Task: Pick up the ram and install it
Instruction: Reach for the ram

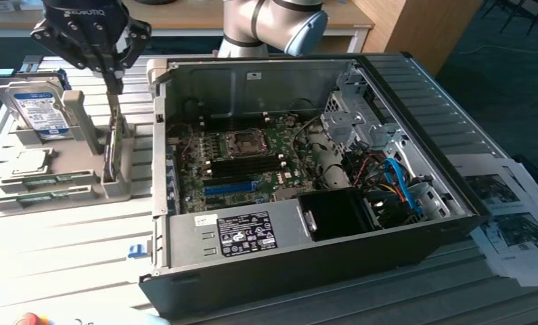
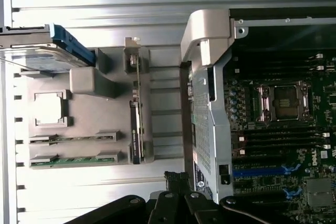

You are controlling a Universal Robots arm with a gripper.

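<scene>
The ram point(image 2: 135, 132) is green, the hard drive label point(image 1: 36, 108) blue and white, the computer case point(image 1: 278, 277) black.

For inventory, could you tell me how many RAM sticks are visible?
2: two flat sticks in the holder; others may be hidden.

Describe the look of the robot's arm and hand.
The arm is a smooth silver-grey tube with rounded joints, one closed by a light blue cap. The hand is matte black, built of pivoting linkage bars tapering to slim fingers, with white lettering across its body.
</scene>
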